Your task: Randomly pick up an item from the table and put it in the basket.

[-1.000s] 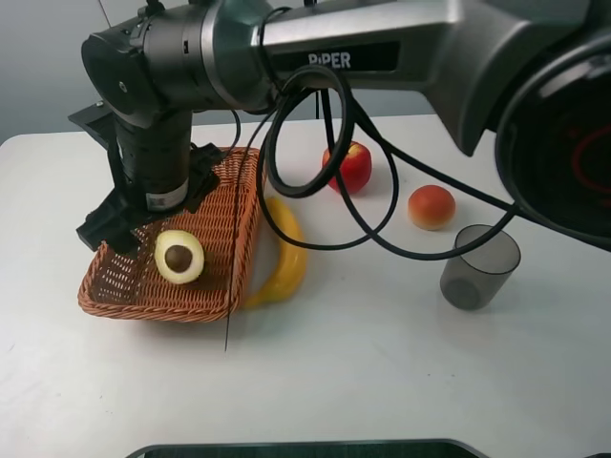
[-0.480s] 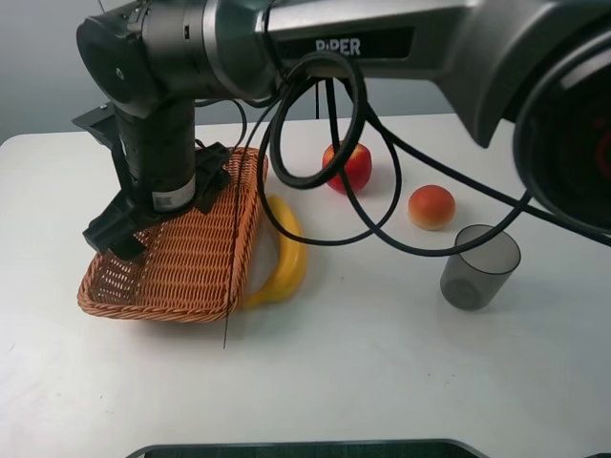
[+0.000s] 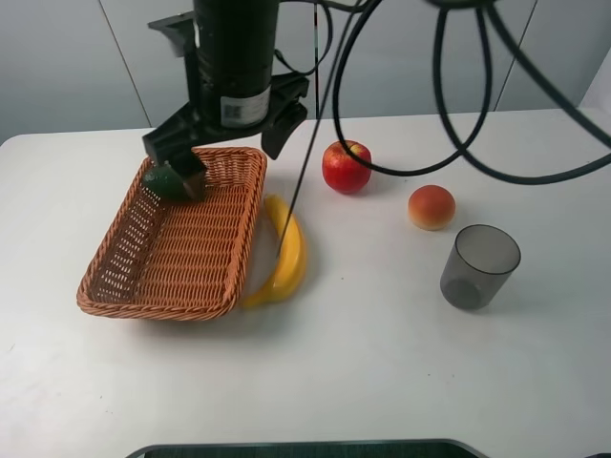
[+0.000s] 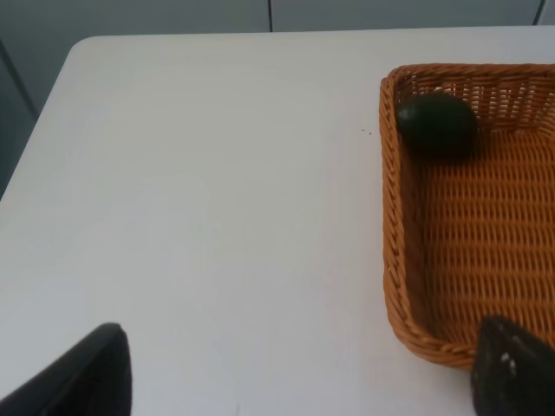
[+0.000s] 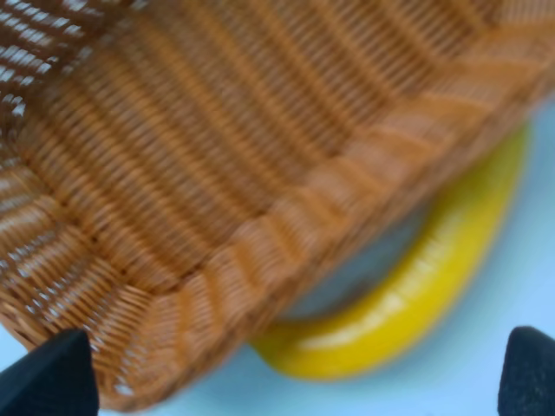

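Observation:
The halved avocado [image 3: 168, 181] lies skin-up in the far left corner of the wicker basket [image 3: 153, 307], against its wall. It also shows in the left wrist view [image 4: 436, 124], inside the basket [image 4: 395, 217]. My right gripper [image 3: 221, 143] reaches across and hangs above the basket's far rim, open and empty. In the right wrist view its fingertips stand wide apart over the basket [image 5: 286, 225]. My left gripper [image 4: 299, 373] is open and empty over the white table [image 4: 191, 191], left of the basket.
A banana [image 3: 286, 253] lies along the basket's right side and shows in the right wrist view [image 5: 408, 312]. A red apple [image 3: 346, 167], an orange-pink peach [image 3: 431, 207] and a grey translucent cup [image 3: 479, 266] stand to the right.
The right arm has risen and moved back from low over the basket. The avocado, cut face up in the basket's middle a second ago, now lies skin-up in the far left corner.

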Controlling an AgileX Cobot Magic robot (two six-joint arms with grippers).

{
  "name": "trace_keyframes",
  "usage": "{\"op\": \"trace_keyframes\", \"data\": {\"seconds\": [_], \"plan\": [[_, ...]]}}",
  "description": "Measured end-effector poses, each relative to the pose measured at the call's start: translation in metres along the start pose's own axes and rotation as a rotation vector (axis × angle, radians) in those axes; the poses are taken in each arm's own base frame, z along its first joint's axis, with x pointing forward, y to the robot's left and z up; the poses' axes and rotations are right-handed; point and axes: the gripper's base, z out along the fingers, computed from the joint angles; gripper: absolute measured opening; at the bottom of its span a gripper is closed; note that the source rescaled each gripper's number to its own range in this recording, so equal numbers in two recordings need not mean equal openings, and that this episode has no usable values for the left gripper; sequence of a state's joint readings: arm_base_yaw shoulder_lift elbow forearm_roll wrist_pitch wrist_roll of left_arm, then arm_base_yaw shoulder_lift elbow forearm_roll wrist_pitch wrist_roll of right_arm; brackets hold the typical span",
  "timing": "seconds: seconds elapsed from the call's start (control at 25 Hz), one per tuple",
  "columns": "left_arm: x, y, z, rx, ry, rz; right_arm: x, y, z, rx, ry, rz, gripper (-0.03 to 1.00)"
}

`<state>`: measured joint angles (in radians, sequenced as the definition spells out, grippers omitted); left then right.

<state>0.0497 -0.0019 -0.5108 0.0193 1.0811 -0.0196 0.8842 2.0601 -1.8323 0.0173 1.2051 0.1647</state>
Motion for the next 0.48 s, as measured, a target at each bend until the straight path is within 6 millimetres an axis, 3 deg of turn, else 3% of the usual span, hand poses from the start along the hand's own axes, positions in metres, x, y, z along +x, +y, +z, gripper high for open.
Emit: {"op": "trace_keyframes", "data": {"seconds": [0.2,0.48], "plan": [[0.0,0.0,0.0,0.0,0.0,0.0,0.029,-0.056,-0.019,0.032,0.023,0.159,1.0],[0.0,0.0,0.0,0.0,0.0,0.0,0.096,-0.131,-0.055,0.083,0.009,0.38,1.0]]}}
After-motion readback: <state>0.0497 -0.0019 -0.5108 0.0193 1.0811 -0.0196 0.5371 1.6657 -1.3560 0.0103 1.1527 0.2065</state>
